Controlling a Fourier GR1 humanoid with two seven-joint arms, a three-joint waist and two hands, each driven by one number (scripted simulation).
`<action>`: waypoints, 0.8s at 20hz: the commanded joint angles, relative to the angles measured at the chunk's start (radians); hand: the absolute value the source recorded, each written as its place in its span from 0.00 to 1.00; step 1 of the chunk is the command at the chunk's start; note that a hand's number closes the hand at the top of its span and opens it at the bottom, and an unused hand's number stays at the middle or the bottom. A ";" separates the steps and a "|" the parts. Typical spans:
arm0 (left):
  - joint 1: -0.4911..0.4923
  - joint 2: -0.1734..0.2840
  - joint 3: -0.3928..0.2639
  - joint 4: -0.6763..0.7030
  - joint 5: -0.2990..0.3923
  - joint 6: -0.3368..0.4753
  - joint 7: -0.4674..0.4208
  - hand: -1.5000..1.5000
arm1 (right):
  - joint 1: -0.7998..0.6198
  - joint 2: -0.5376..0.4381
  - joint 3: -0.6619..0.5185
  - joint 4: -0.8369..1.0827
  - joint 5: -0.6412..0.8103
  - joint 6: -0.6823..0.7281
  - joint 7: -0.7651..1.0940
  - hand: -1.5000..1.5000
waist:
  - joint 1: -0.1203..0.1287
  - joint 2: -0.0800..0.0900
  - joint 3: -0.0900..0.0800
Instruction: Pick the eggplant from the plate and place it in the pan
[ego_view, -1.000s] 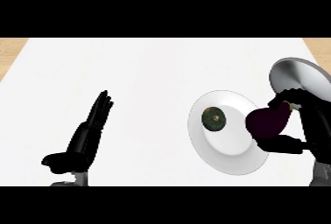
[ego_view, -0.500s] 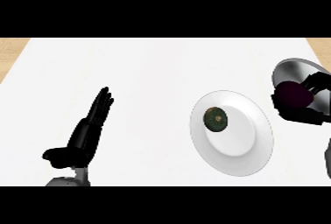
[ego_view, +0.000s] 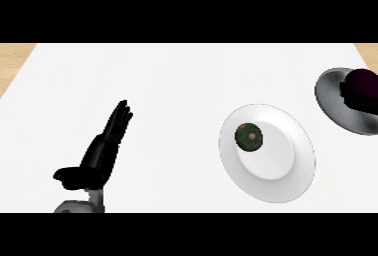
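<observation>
Eggplant (ego_view: 362, 86) now over the pan (ego_view: 341, 107), dark purple, glossy, right hand unreadable; left hand (ego_view: 103, 145) flat, straight-fingered.

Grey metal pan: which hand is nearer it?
Right. The right hand is over the grey metal pan, by the dark purple eggplant; the left hand rests far to its left.

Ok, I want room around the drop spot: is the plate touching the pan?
Apart. The head view shows a strip of white counter between the right rim of the plate and the left rim of the pan.
</observation>
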 joint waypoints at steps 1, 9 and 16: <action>0.003 -0.022 -0.027 -0.038 -0.016 0.020 0.039 0.50 | -0.104 -0.038 -0.107 0.249 -0.071 -0.116 -0.169 1.00 | 0.012 0.003 0.002; -0.026 -0.022 -0.024 -0.003 -0.026 0.005 -0.004 0.50 | -0.291 -0.183 -0.198 0.640 -0.125 -0.122 -0.377 1.00 | 0.027 0.013 0.003; -0.037 -0.027 -0.055 -0.025 -0.030 -0.008 0.032 0.50 | -0.288 -0.242 -0.034 0.822 0.052 0.106 -0.198 0.00 | 0.076 0.029 0.004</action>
